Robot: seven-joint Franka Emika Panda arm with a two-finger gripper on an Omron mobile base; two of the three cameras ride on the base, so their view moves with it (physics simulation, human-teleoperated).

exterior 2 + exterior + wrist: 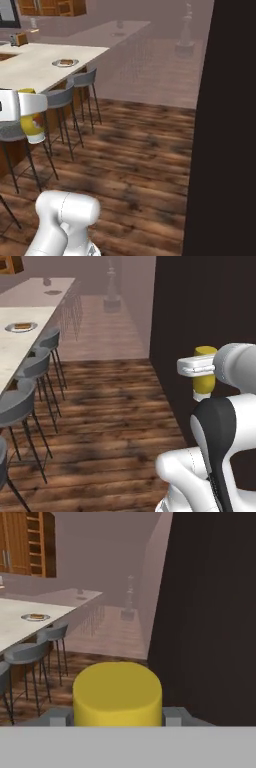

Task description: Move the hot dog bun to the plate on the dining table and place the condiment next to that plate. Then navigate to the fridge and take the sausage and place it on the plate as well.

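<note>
Condiment bottle (204,379), yellow and upright, sits clamped in the hand (197,367), carried in the air above the wooden floor (110,421) and well apart from any counter. In the hand view its yellow end (117,693) sits between the two fingertips (172,716), which press its sides.

On the pale counter (30,70) to the robot's left, a plate (65,63) stands near the long edge above the row of grey stools (59,97), with something brown lying on it, which I take to be the hot dog bun (65,62), though it is too small to be sure. If so, the first step looks done, and the step in hand is bringing the condiment to that plate.

A dark tall wall (225,125) rises close on the robot's right.

Next, the base should close on the counter edge by the plate, keeping the bottle upright and clear of the stool backs. Then the arm must reach over the edge and lower the bottle onto bare counter just beside the plate, not on it, before letting go. The fridge and sausage come afterwards.
</note>
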